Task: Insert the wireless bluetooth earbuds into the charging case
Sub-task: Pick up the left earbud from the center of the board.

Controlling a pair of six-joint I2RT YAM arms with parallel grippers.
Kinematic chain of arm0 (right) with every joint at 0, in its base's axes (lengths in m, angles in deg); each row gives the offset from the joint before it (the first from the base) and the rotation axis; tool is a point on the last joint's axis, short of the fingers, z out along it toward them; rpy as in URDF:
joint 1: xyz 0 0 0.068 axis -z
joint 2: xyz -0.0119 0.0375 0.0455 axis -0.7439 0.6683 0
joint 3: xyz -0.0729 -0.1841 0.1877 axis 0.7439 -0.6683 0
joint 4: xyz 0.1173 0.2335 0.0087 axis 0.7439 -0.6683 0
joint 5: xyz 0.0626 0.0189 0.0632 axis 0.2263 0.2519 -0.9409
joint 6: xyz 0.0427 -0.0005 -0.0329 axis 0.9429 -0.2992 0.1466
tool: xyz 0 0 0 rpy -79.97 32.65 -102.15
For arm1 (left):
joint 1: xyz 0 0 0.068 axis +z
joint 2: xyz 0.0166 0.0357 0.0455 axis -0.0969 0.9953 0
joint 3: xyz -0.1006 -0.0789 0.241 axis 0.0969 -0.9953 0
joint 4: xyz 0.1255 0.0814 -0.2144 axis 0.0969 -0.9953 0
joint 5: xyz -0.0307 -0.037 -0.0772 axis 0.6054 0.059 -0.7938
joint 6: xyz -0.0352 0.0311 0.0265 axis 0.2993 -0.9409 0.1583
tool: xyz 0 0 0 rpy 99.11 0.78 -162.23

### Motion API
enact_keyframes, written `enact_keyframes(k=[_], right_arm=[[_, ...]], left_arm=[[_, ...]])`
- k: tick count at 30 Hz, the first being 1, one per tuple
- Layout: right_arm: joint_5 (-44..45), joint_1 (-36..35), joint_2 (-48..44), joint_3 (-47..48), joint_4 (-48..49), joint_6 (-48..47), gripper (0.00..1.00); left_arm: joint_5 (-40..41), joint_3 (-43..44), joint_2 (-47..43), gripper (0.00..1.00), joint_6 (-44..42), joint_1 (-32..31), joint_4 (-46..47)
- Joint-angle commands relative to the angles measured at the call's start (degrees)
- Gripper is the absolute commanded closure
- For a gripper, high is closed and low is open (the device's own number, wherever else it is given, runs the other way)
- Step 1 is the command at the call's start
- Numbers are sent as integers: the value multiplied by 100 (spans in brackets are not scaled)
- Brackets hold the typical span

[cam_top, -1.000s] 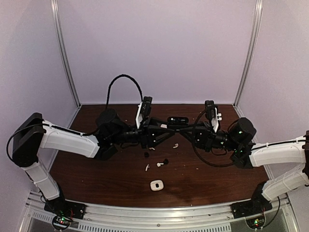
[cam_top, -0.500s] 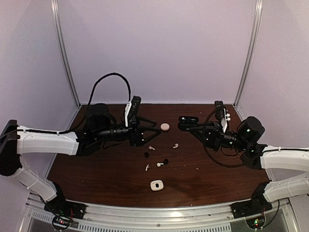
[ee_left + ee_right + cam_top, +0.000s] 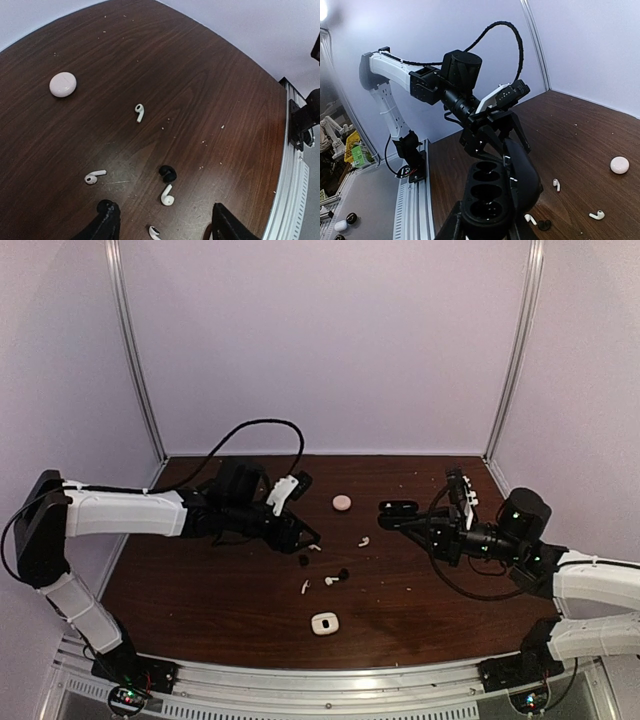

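Hovering over earbuds, case in grip

Left gripper [image 3: 164, 212]: jaws wide apart, nothing between them, low over the table [image 3: 225, 75]. Right gripper [image 3: 414, 519]: clamped on black charging case [image 3: 492, 197], lid open, held above the wood.

Count: four white earbuds [image 3: 139, 112] and two black earbuds [image 3: 342, 573], all mid-table. One black lies just beside the left fingertips. Three cases in all: round pale case [image 3: 342, 502] behind the earbuds, white case [image 3: 323, 623] near front rail [image 3: 330, 675]. Grippers well apart, bare wood on both flanks.
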State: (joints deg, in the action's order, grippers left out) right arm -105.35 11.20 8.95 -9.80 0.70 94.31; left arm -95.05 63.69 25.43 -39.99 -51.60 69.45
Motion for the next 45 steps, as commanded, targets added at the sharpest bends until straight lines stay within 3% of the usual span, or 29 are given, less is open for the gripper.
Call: enact_keyframes(k=[1, 15, 20, 26, 45], right_arm=[[-141, 15, -215, 23, -337, -493, 100], [116, -82, -367, 77, -965, -1153, 100], [226, -101, -370, 53, -1012, -1144, 100], [236, -96, -349, 47, -999, -1090, 100], [189, -128, -310, -85, -798, -1169, 100]], left_arm=[[14, 550, 342, 37, -226, 166, -411], [269, 796, 730, 44, -418, 290, -1378], [673, 1002, 933, 54, -632, 289, -1755], [200, 1356, 1330, 64, -314, 248, -1744], [311, 1579, 1953, 73, 578, 185, -1429]])
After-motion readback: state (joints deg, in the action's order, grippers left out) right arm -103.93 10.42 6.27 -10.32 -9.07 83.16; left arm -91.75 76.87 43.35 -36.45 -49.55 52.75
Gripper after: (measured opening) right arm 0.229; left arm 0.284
